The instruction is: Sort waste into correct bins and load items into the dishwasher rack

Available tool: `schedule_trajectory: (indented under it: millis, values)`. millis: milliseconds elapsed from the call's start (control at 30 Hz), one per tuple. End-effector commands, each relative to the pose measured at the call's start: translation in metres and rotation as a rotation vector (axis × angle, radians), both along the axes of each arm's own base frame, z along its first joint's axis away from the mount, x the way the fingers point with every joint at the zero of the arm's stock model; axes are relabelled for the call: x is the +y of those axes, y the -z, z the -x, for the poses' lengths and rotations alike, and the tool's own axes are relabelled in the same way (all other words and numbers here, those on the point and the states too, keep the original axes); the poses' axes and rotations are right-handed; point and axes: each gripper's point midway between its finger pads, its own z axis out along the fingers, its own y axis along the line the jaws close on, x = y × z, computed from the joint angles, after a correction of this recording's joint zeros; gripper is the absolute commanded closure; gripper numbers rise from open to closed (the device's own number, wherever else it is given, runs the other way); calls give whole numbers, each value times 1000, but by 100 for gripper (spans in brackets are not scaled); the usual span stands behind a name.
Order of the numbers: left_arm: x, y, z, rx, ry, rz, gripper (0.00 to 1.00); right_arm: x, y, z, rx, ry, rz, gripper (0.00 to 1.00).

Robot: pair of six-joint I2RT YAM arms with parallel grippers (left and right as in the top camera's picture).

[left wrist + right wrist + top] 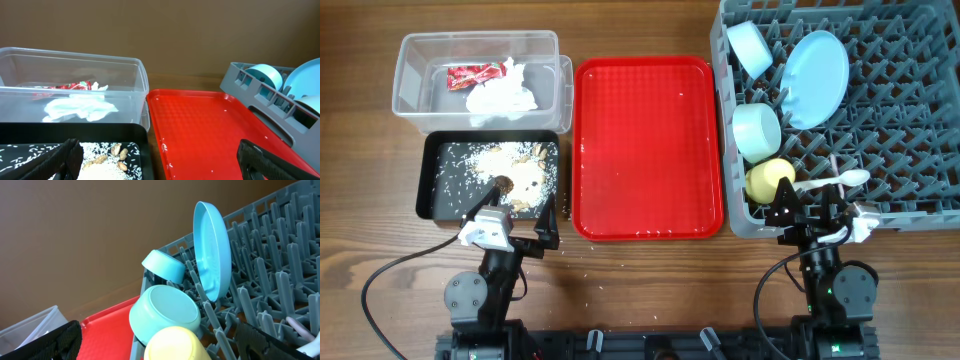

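Note:
The red tray [645, 150] lies bare in the middle, also in the left wrist view [210, 130]. The grey dishwasher rack [910, 110] at right holds a light blue plate [817, 78], two light blue bowls [750, 47] [756, 130], a yellow cup [769, 180] and a white spoon [835, 182]. The clear bin [475, 75] holds a red wrapper [475, 74] and white tissue [502, 97]. The black bin [440, 175] holds rice and nuts [515, 175]. My left gripper [515, 225] is open and empty at the black bin's near edge. My right gripper [815, 215] is open and empty at the rack's near edge.
Stray rice grains lie on the wooden table [650, 280] near the black bin. The rack fills the right side up to the table's edge. In the right wrist view the yellow cup [172, 342] sits just ahead of my fingers.

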Motion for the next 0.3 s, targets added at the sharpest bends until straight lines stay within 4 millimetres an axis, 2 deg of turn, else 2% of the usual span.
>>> schedule_trajectory:
  millis: [0, 267]
  values:
    - [1, 2, 0, -1, -9, 2, 0, -1, -2, 0, -10, 8, -10, 0]
    - [1, 2, 0, -1, -9, 2, 0, -1, -2, 0, -10, 8, -10, 0]
